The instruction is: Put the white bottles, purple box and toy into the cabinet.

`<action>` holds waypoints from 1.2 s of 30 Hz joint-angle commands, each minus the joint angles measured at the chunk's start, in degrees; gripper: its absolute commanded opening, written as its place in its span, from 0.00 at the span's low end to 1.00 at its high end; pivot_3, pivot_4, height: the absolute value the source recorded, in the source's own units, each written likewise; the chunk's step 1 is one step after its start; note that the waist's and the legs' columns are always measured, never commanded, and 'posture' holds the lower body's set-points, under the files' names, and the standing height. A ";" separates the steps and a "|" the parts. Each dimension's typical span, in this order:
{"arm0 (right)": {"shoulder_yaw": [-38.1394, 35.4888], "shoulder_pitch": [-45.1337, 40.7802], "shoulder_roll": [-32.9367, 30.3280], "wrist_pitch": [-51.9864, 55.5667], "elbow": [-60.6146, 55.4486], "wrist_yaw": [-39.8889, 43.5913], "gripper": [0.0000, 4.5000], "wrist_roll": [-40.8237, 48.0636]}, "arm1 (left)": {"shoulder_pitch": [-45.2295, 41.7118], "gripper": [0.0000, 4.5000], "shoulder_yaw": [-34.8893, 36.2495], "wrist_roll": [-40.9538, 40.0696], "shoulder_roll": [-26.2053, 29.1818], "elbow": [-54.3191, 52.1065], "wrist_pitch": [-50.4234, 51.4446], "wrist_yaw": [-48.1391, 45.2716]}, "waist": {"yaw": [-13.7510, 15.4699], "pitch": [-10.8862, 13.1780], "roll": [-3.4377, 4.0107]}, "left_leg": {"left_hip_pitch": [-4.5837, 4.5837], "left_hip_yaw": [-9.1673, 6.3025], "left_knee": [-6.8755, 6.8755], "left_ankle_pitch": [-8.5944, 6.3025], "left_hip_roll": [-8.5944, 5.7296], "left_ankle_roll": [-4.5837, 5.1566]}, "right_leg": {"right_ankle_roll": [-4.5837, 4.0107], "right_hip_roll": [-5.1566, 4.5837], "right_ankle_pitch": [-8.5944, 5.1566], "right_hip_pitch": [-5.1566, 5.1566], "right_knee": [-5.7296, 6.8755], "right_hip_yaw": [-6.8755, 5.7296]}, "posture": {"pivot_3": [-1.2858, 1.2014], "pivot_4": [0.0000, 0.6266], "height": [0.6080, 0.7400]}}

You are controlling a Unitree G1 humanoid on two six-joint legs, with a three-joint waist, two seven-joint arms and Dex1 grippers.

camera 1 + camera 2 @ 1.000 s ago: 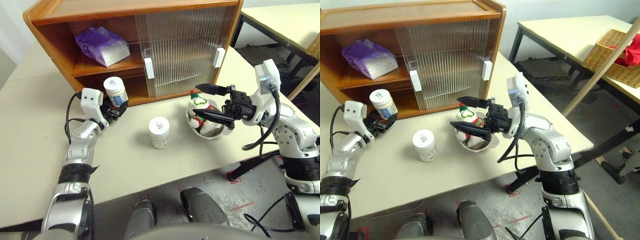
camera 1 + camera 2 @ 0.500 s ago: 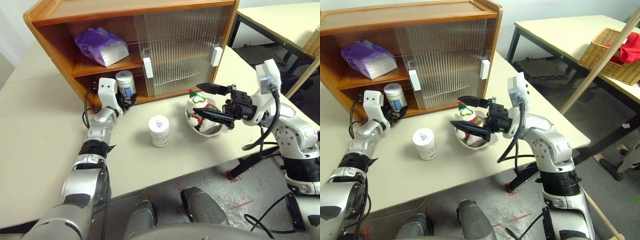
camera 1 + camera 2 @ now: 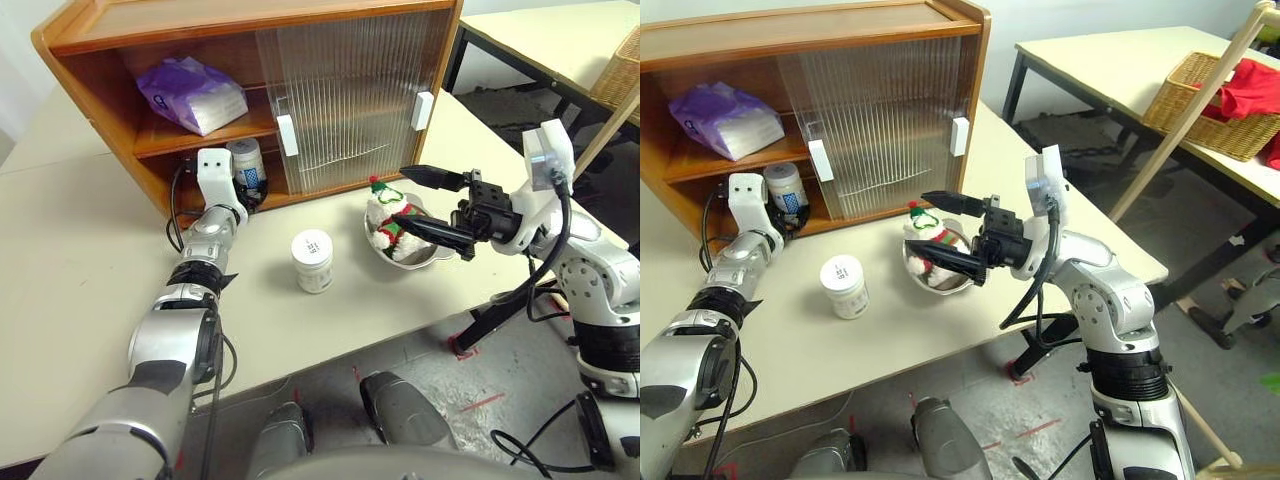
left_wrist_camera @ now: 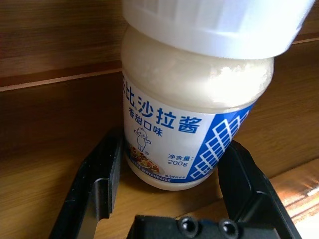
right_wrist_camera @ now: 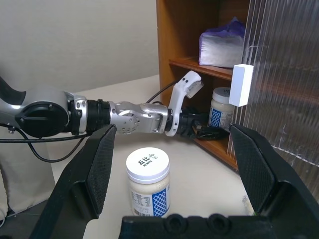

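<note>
White bottle (image 4: pixel 192 124) gripped in left claw (image 3: pixel 243 190) inside cabinet (image 3: pixel 330 95), base half hidden, right claw (image 3: pixel 432 208) spread wide

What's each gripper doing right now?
Left gripper: shut on a white bottle in the cabinet.
Right gripper: open, holding nothing.

Left arm extended toward 12 o'clock, forearm nearly straight, wrist level. Left gripper (image 3: pixel 248 190) points forward at about 1 o'clock from the wrist; its two black fingers (image 4: pixel 99 179) stand on either side of a bottle (image 4: pixel 192 119), closed against its base. Right arm bent at the elbow, forearm crossing inward, wrist turned so the right gripper (image 3: pixel 422 204) points toward 9 o'clock. Its two fingers (image 5: pixel 97 164) are spread wide, one above the other in the head views, with nothing between them.
</note>
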 commanded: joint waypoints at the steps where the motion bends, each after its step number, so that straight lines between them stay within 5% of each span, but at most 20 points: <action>1: 0.00 0.27 -0.35 0.47 -0.93 0.29 1.00 0.44 | -0.98 0.69 0.30 1.26 0.90 0.77 -0.24 2.39 | -0.24 0.00 0.00 | 0.00 0.00 0.00 0.00 -0.02 0.00 | 0.02 -0.01 -0.01 0.01 0.00 0.00 | 0.38 0.10 1.00; 16: 0.44 0.02 0.00 0.64 -0.49 0.80 1.00 0.40 | 2.54 0.69 2.71 0.00 1.74 -1.21 -0.04 3.76 | -1.03 0.00 -0.01 | 0.01 0.04 0.02 0.18 -0.33 -0.10 | 0.09 -0.05 0.01 0.12 0.01 -0.05 | 0.39 0.08 1.00; 20: 0.47 0.29 -0.02 0.61 -0.55 0.96 1.00 0.30 | 2.97 0.99 2.72 -0.52 0.86 -1.78 0.60 2.75 | -1.00 0.00 -0.01 | 0.02 0.04 0.04 0.18 -0.34 -0.10 | 0.08 -0.05 0.01 0.15 0.01 -0.06 | 0.39 0.08 1.00; 36: 0.83 0.09 0.53 0.15 -0.16 1.27 1.00 -0.10 | 7.42 0.99 3.10 -2.15 0.02 -9.91 2.78 0.73 | -0.97 -0.02 -0.04 | 0.02 0.11 0.35 0.18 -0.36 -0.10 | 0.08 -0.02 0.02 0.33 0.05 -0.16 | 0.39 0.06 1.00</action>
